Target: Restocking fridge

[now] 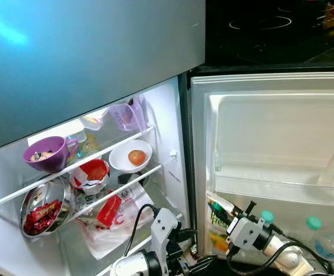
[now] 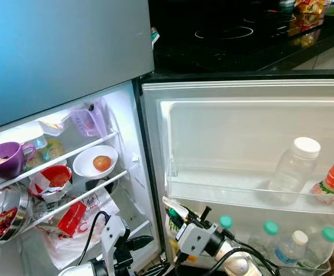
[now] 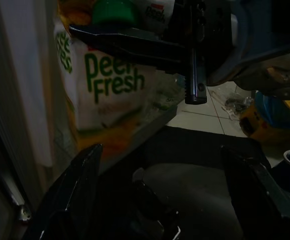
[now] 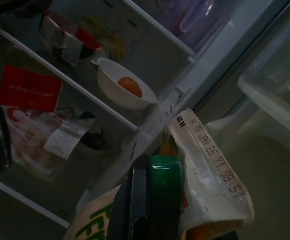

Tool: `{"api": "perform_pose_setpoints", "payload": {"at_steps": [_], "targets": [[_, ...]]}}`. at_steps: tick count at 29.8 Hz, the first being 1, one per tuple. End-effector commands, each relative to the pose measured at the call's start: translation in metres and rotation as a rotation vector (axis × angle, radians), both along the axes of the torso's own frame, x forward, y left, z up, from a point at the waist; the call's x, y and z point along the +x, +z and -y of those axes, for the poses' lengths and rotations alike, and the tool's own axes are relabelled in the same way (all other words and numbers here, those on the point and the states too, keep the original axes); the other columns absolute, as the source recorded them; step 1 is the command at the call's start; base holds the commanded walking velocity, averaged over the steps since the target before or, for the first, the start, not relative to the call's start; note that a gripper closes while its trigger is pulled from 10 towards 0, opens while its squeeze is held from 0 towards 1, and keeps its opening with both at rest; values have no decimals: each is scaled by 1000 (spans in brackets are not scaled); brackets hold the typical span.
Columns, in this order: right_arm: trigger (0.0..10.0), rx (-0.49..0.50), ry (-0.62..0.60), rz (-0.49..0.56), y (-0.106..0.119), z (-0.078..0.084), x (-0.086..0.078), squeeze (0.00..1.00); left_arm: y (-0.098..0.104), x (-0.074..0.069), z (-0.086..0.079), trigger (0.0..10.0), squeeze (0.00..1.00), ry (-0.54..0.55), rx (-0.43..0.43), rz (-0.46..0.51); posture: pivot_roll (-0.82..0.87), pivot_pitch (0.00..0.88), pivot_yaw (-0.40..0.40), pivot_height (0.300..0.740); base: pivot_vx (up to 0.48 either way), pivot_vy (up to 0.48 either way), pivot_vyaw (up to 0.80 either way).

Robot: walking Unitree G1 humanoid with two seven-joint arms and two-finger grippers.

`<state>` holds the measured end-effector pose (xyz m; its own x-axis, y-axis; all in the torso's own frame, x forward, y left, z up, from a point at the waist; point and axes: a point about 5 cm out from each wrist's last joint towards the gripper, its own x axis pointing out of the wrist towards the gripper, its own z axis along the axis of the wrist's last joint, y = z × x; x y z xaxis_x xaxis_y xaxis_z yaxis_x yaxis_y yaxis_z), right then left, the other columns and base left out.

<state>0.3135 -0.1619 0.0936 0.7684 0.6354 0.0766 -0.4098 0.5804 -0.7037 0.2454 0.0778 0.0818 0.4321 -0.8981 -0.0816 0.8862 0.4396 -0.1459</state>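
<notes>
Keep right gripper (image 1: 217,210) clamped on juice carton (image 1: 216,225), low centre; left gripper (image 3: 165,165) open, empty; lower upright into door shelf (image 1: 282,190).

White green-capped juice carton (image 1: 217,221) upright, apparently in lower door shelf.

A black glass cooktop (image 1: 270,26) with faint ring markings sits on a dark counter at far right. Pale floor tiles (image 3: 205,117), possibly littered, lie near. Bright interior light washes the left side.
</notes>
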Motion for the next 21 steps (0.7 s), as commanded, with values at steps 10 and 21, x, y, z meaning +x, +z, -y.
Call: {"api": "perform_pose_setpoints", "payload": {"at_steps": [10, 21], "targets": [[10000, -132, 111, 20, -10, -7, -10, 0, -3, -9, -9, 10000, 0, -6, 33, -41, 69, 228, 101, 610, 0, 0, 0], [10000, -40, -67, -197, -50, 3, -27, 0, -2, -10, -8, 10000, 0, -9, 41, -40, 82, 229, 108, 610, 0, 0, 0]]}}
